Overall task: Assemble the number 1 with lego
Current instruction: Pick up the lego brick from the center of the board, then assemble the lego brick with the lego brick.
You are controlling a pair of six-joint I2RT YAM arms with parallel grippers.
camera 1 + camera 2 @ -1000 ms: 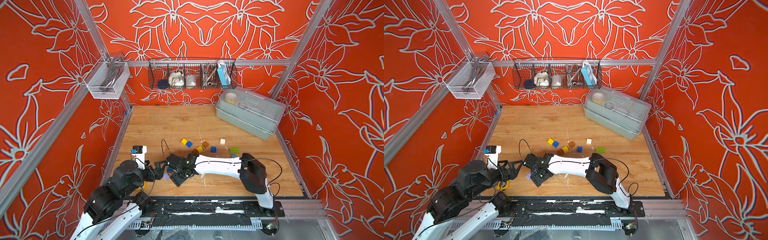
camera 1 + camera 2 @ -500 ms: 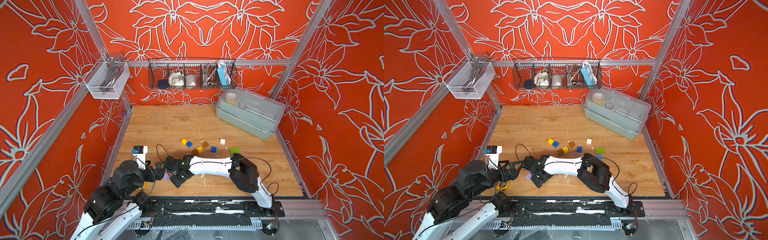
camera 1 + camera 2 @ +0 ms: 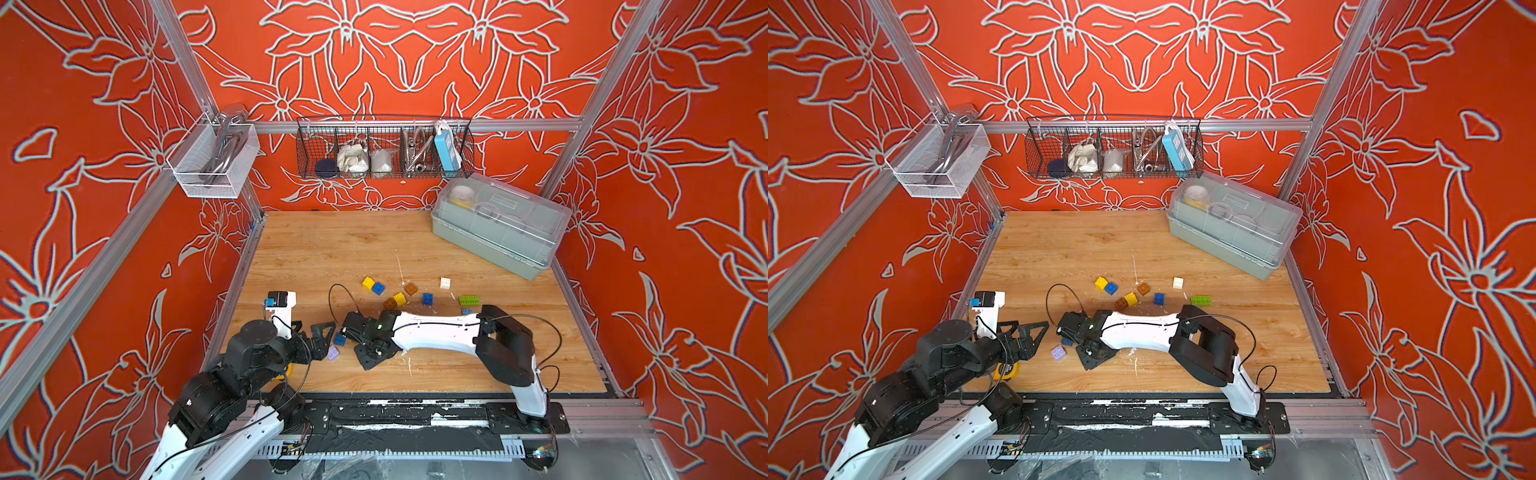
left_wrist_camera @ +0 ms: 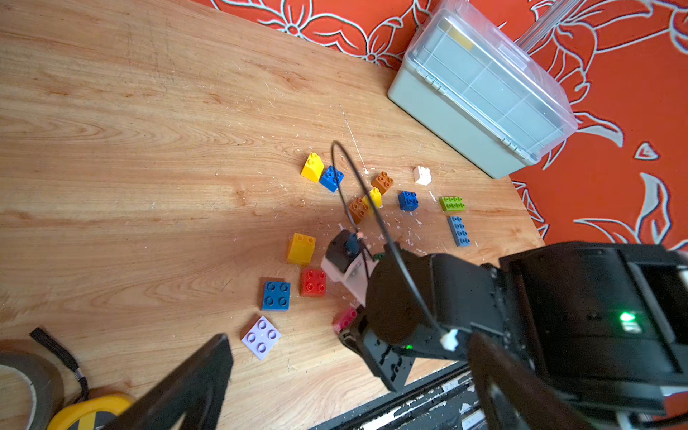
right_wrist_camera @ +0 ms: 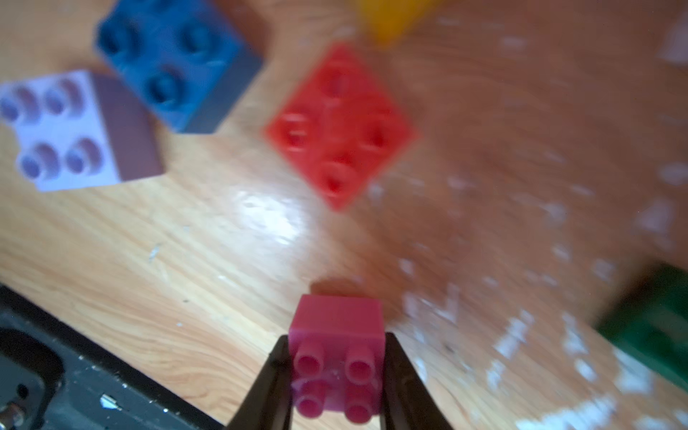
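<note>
Two end effectors hang over the worktop (image 3: 332, 249), and only one is loaded. The right end effector (image 5: 337, 337) has its jaws pressed against opposite sides of the pink brick (image 5: 337, 324), whose studs face the wrist camera. Whether the brick rests on the wood or is just clear of it cannot be told. The left end effector (image 3: 323, 338) gapes wide and holds nothing. As I judge it, the next move turns on the red brick (image 5: 340, 124). It lies studs-up a little beyond the right fingertips, straight ahead, but turned cornerwise to the pink one. Mating them would call for a twist of the wrist as well as a short reach forward. Both are square, so neither has a long axis to line up. The blue brick (image 5: 175, 59) and lilac brick (image 5: 63, 130) also lie ahead, off toward the left end effector, which is farther from them. A yellow brick (image 5: 387, 18) sits beyond the red one. Nothing that reads as a 1 is stacked yet.
</note>
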